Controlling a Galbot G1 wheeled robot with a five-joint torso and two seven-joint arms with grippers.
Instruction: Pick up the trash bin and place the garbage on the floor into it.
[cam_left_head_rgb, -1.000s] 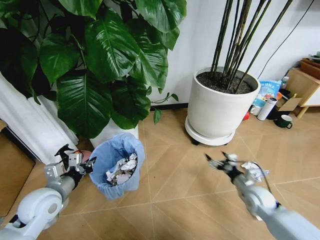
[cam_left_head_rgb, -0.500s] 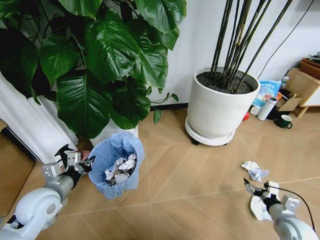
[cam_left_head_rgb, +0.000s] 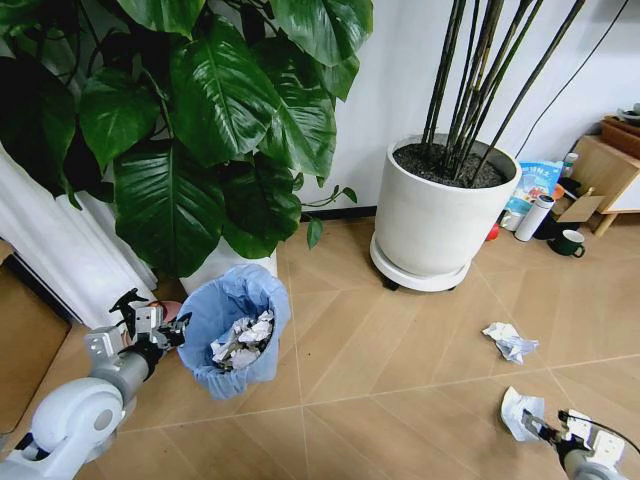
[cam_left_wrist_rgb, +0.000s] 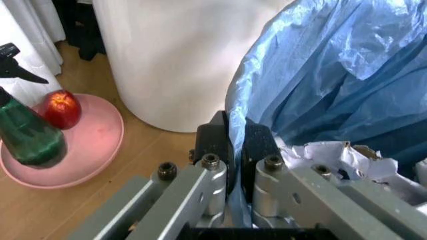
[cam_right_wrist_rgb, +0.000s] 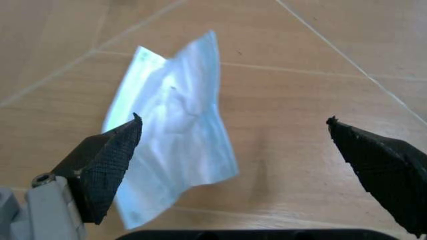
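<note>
The trash bin (cam_left_head_rgb: 238, 328), lined with a crinkly light-blue bag and holding white paper scraps, stands on the floor (cam_left_head_rgb: 380, 370) by the leafy plant. My left gripper (cam_left_head_rgb: 168, 328) is shut on its near rim; in the left wrist view the black fingers (cam_left_wrist_rgb: 215, 142) pinch the blue bag (cam_left_wrist_rgb: 333, 75). Low at the right, my right gripper (cam_left_head_rgb: 540, 430) stands open just beside a flat white piece of garbage (cam_left_head_rgb: 518, 407). The right wrist view shows that paper (cam_right_wrist_rgb: 173, 125) under the left fingertip (cam_right_wrist_rgb: 110, 165). A crumpled wad (cam_left_head_rgb: 508, 340) lies farther off.
A large white pot (cam_left_head_rgb: 435, 215) with dark stems stands behind on a wheeled base. The leafy plant's white pot (cam_left_wrist_rgb: 180, 55) is right by the bin, next to a pink plate (cam_left_wrist_rgb: 100, 140) with an apple (cam_left_wrist_rgb: 63, 107) and a green spray bottle (cam_left_wrist_rgb: 27, 135). Bottles and a mug (cam_left_head_rgb: 568, 243) sit far right.
My right arm has swung from mid-floor down to the lower right, dropping close to the flat white paper. The left gripper and the bin have stayed put.
</note>
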